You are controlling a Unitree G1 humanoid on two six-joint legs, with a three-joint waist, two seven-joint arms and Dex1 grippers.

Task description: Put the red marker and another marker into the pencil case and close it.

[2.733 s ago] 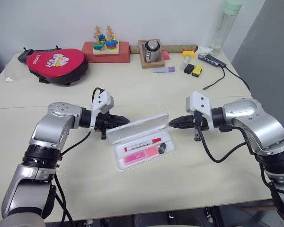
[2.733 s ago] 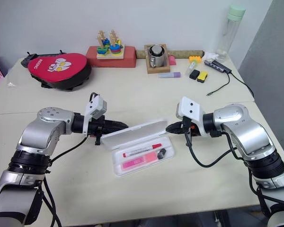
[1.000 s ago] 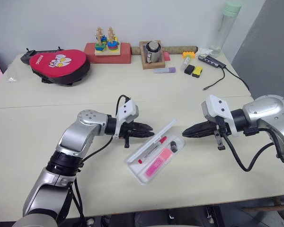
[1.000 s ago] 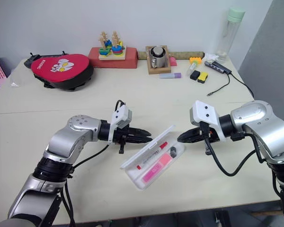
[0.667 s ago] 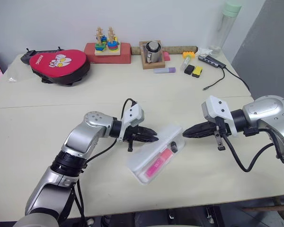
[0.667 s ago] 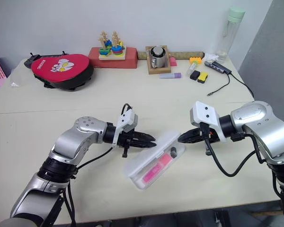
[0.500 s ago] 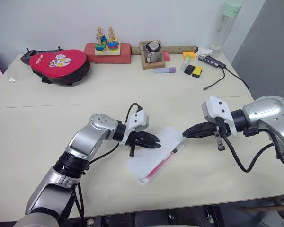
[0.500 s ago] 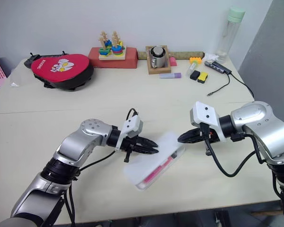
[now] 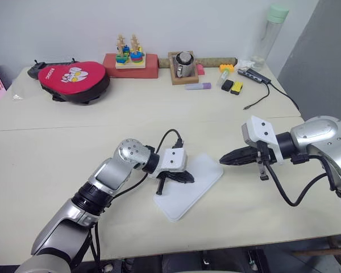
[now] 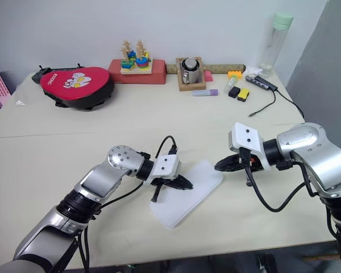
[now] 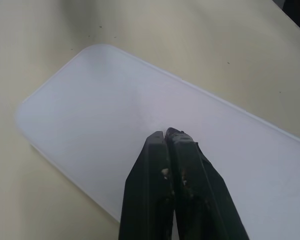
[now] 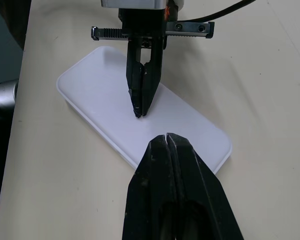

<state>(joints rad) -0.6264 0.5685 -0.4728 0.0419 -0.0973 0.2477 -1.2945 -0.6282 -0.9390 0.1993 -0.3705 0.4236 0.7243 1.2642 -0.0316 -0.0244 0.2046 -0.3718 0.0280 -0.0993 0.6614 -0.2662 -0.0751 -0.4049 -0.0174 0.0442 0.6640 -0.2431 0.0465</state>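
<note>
Under left hand (image 9: 188,178) — pencil case (image 9: 196,190) now closed

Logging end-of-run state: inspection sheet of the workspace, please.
Surface: beige table, a seam running across it.
Job's things: white pencil case lies closed and flat at table centre; markers nothing seen, the lid hides the inside.
Clutter: red padded pouch, ring-stacking toy on a red base, metal cup on a wooden tray, lilac highlighter, black and yellow small items, bottle, all along the far edge.
Grippers: left gripper shut, tip on the case lid; right gripper shut, beside the case's far end, apart from it.
Cables: USB hub cable at far right; black wrist cables on both arms.
Surroundings: pale wall, grey panel at right.
</note>
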